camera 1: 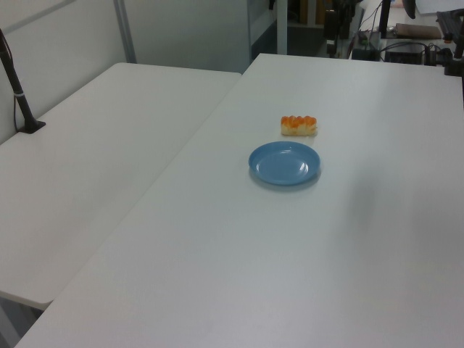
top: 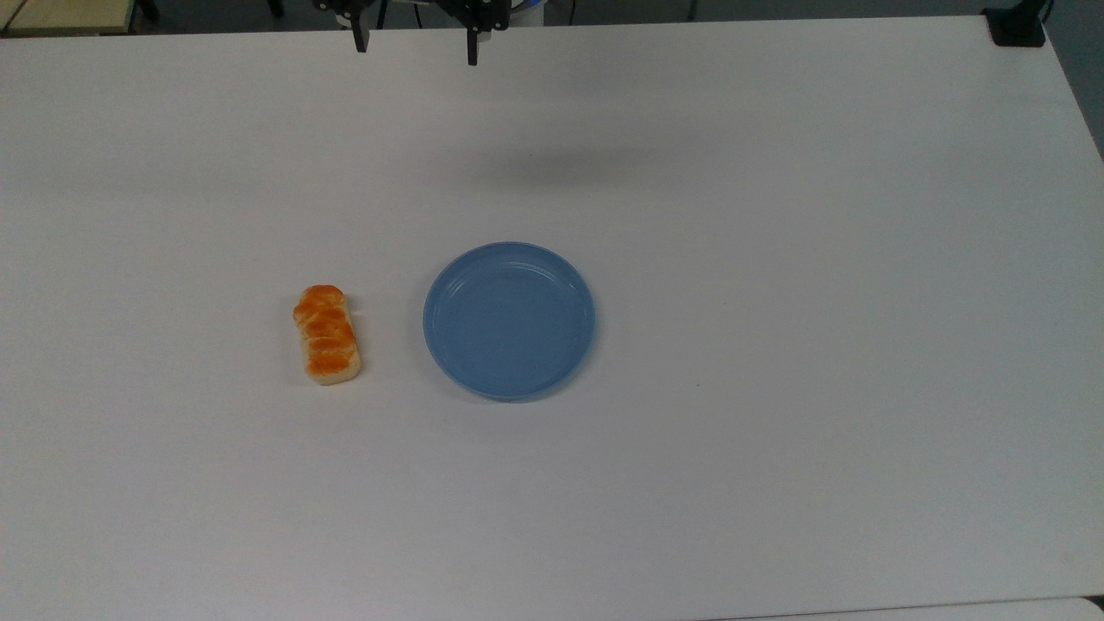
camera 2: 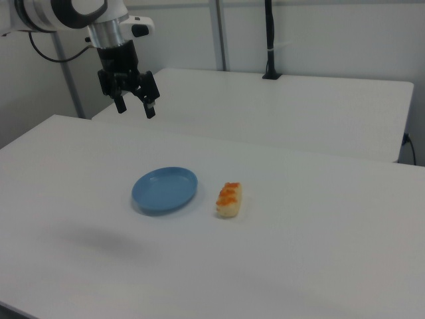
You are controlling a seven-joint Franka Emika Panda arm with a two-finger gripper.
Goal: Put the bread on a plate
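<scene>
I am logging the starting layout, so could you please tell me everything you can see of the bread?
The bread is a small oblong loaf with glazed orange-brown bumps on top and pale cream sides. It lies flat on the white table, whole and untouched, at the top view's left of the light blue plate, with a clear gap between them. Nothing but the table touches it.

Even, bright overhead light falls on the white surface (top: 776,259), which shows no glare. A soft, blurred shadow lies on it in the top view's upper middle. All views look slightly grainy.
</scene>
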